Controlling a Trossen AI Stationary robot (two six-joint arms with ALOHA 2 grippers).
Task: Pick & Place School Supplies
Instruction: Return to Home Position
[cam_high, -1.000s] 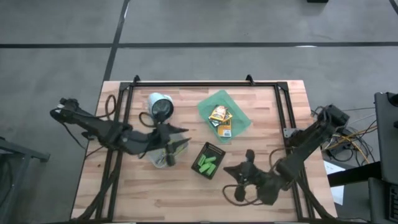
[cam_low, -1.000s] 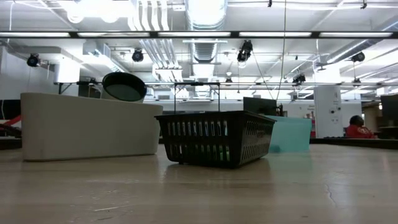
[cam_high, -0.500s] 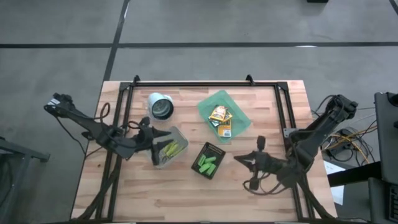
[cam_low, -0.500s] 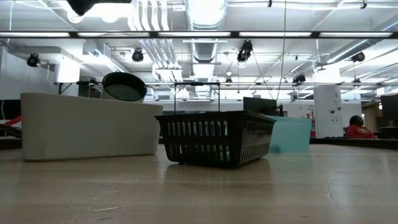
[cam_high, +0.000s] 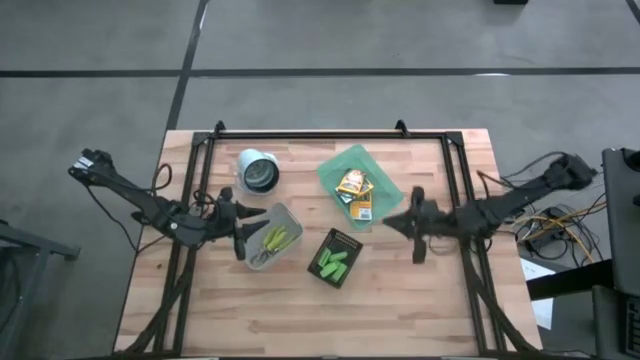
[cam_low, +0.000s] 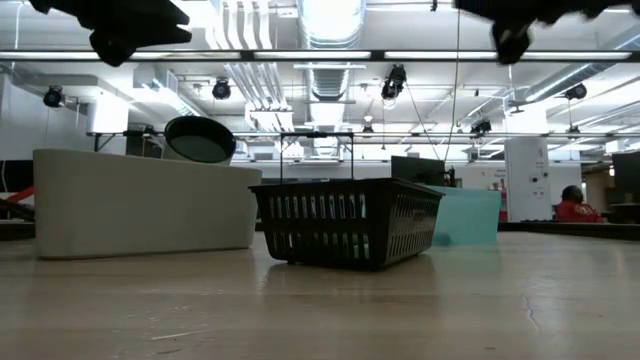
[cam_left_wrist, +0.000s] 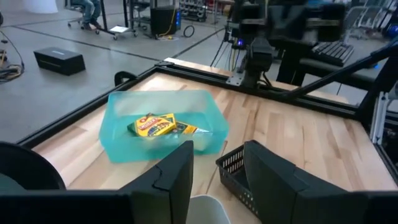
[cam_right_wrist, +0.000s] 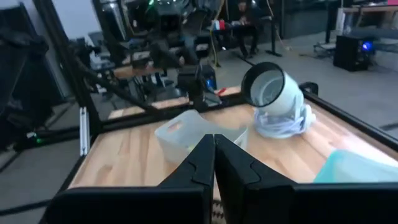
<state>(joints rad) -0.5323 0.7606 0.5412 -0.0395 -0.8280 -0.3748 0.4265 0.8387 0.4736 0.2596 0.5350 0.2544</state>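
Worktop (cam_high: 300, 310) with both arms pulled back from a moment ago. Left hand (cam_high: 252, 215), fingers parted and empty, is well apart from the green tray (cam_high: 340, 162). Right hand (cam_high: 392, 222), fingers pressed together and empty, is just beside it. Crayon boxes (cam_high: 355, 190) lie inside, so sorting looks finished.

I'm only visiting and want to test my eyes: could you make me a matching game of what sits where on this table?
Things:
1. crayon boxes
2. green marker sticks
3. scissors
4. white lamp

Places:
A. in the clear bin
B. on the table itself, in no container
C. in the black basket
D. in the translucent green tray

Pairs: 1-D, 2-C, 3-A, 4-B.
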